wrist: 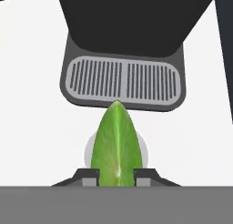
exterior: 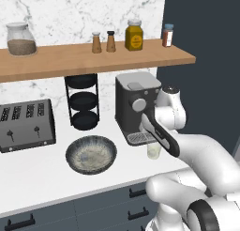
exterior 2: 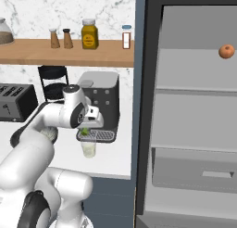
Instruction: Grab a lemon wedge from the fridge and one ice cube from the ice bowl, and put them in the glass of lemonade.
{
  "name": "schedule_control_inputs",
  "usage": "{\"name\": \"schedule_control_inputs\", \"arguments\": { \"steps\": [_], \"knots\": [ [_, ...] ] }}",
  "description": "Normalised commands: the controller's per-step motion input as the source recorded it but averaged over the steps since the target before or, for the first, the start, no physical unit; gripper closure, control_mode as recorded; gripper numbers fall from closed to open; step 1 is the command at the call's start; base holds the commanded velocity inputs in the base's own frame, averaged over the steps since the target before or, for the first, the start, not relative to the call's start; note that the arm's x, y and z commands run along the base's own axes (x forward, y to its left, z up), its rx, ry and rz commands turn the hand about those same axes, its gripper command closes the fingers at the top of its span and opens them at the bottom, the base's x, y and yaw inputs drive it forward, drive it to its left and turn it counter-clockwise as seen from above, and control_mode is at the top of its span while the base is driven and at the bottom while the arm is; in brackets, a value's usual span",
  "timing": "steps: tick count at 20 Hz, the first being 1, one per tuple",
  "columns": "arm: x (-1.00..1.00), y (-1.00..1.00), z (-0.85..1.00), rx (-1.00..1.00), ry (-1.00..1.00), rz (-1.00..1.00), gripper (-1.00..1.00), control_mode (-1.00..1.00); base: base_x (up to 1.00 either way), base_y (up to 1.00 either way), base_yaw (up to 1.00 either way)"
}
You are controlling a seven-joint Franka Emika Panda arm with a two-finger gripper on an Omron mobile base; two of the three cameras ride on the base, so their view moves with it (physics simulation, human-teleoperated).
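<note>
My gripper is shut on the lemon wedge, a small yellow-green piece. It hangs directly above the glass of lemonade, which stands in front of the coffee machine. In the hand view the lemon wedge sits between the two dark fingertips, and the glass's pale round rim shows just behind it. From the left the glass of lemonade peeks out beside my forearm. The ice bowl rests on the counter left of the glass. The fridge stands open at the right with pale shelves.
The coffee machine and its drip tray rise right behind the glass. A black tiered rack and a toaster line the back wall. A wooden shelf with jars hangs overhead. An orange fruit lies in the fridge.
</note>
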Motion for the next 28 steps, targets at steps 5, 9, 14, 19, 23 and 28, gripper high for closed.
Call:
{"name": "schedule_control_inputs", "arguments": {
  "steps": [5, 9, 14, 19, 23, 28],
  "knots": [
    [0.01, -0.03, -0.34, 0.00, 0.00, 0.00, 1.00, -1.00, 0.00, 0.00, 0.00],
    [0.00, 0.00, -0.05, 0.00, 0.00, 0.00, 1.00, -1.00, 0.00, 0.00, 0.00],
    [0.00, 0.00, 0.00, 0.00, 0.00, 0.00, -1.00, -1.00, 0.00, 0.00, 0.00],
    [0.00, 0.00, 0.00, 0.00, 0.00, 0.00, -1.00, -1.00, 0.00, 0.00, 0.00],
    [0.00, 0.00, 0.00, 0.00, 0.00, 0.00, -1.00, -1.00, 0.00, 0.00, 0.00],
    [0.00, 0.00, 0.00, 0.00, 0.00, 0.00, -1.00, -1.00, 0.00, 0.00, 0.00]
  ]
}}
